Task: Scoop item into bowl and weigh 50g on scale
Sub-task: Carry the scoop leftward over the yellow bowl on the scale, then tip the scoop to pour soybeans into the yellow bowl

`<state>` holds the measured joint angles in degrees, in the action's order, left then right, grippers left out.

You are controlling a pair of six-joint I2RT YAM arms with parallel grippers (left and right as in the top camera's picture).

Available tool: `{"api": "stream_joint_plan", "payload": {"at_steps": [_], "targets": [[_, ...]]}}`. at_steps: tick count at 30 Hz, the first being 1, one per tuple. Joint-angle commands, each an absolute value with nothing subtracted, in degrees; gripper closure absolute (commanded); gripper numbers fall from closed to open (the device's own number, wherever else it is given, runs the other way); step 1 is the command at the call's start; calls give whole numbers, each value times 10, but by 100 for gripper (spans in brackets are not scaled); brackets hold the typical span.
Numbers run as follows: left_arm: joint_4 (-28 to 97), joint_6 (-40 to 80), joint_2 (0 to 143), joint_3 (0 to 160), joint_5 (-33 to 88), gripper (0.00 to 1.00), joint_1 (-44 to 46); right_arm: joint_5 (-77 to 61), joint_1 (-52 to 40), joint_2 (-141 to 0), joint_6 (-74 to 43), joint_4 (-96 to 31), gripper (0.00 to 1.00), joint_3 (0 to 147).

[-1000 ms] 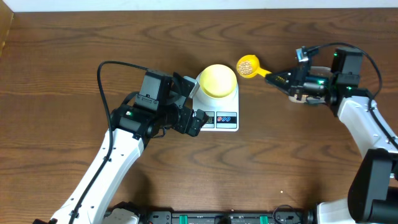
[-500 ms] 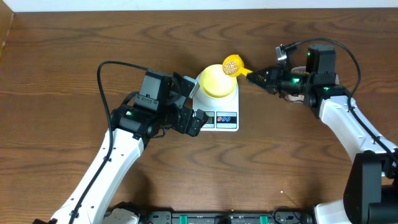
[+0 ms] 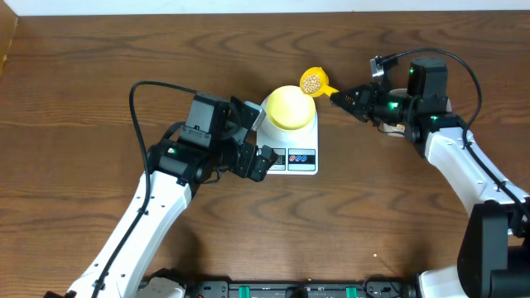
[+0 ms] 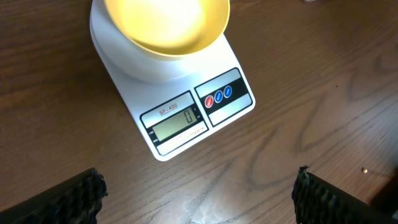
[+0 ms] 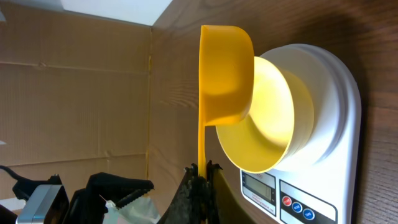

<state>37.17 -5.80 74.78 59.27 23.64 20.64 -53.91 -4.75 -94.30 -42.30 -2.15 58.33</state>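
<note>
Beans heaped in a bright yellow measuring spoon hang at the upper right rim of the pale yellow bowl. The bowl sits on the round platform of a white digital scale in the middle of a dark wooden table. The right gripper, reaching in from the right side, has its jaws clenched on the end of the spoon's thin handle (the wrist camera shows the two black fingers pinched together around it). From overhead the spoon's cup overlaps the bowl's edge; whether the two touch cannot be told. The scale's grey display, facing the near edge of the table, reads a single zero, with small round buttons beside it. The left gripper hovers well above the table at the scale's left front corner, jaws spread wide and grasping nothing, its dark fingertips showing at the bottom corners of its own wrist view. A black cable loops from the left arm above the wood.
</note>
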Motion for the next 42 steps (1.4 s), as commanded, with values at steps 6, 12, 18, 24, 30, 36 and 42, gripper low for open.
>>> {"api": "stream_joint_plan", "payload": {"at_steps": [6, 12, 18, 24, 30, 36, 42], "targets": [[372, -55, 749, 592, 232, 2, 207, -562, -50, -948, -428, -19, 99, 583], [372, -55, 749, 592, 232, 2, 207, -565, -50, -948, -428, -20, 99, 583], [372, -55, 749, 592, 232, 2, 207, -539, -50, -948, -426, -19, 99, 583], [372, -55, 749, 592, 232, 2, 207, -536, -53, -948, -425, -19, 99, 583], [372, -55, 749, 592, 232, 2, 207, -490, -76, -948, -426, -19, 99, 583], [372, -55, 749, 592, 232, 2, 207, -422, -109, -948, -355, -6, 99, 583], [372, -55, 749, 592, 232, 2, 207, -404, -140, -948, -275, -6, 99, 583]]}}
